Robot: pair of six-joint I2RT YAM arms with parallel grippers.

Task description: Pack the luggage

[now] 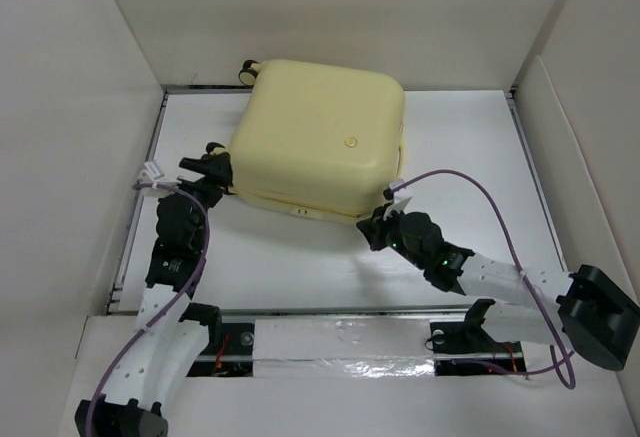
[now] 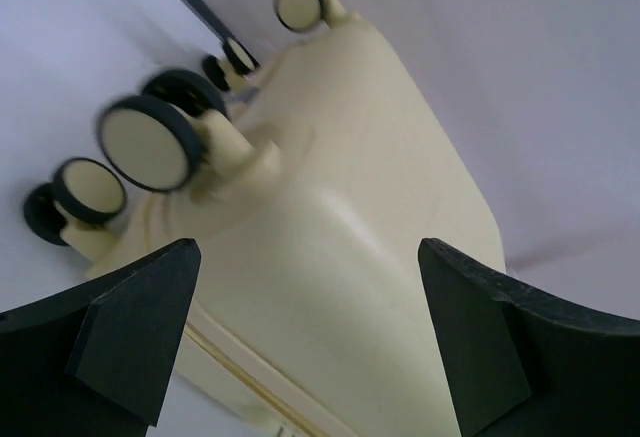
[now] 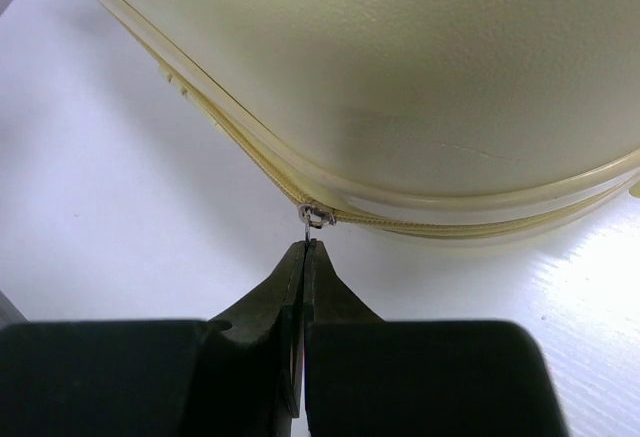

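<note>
The luggage (image 1: pixel 320 137), a pale yellow hard-shell suitcase, lies flat and closed on the white table, its emblem facing up. My left gripper (image 1: pixel 213 169) sits at its left corner, open, the fingers apart on either side of the shell's edge (image 2: pixel 350 257) without touching it; my left gripper (image 2: pixel 308 257) holds nothing. Yellow-and-black wheels (image 2: pixel 145 142) show just beyond it. My right gripper (image 1: pixel 373 225) is at the near right corner. In the right wrist view my right gripper (image 3: pixel 307 249) is shut on the small metal zipper pull (image 3: pixel 314 219) of the suitcase's zip (image 3: pixel 420 225).
White walls (image 1: pixel 90 77) box in the table on the left, back and right. A purple cable (image 1: pixel 500 207) loops over the right arm above the table. A foil-taped rail (image 1: pixel 340 342) runs along the near edge between the arm bases.
</note>
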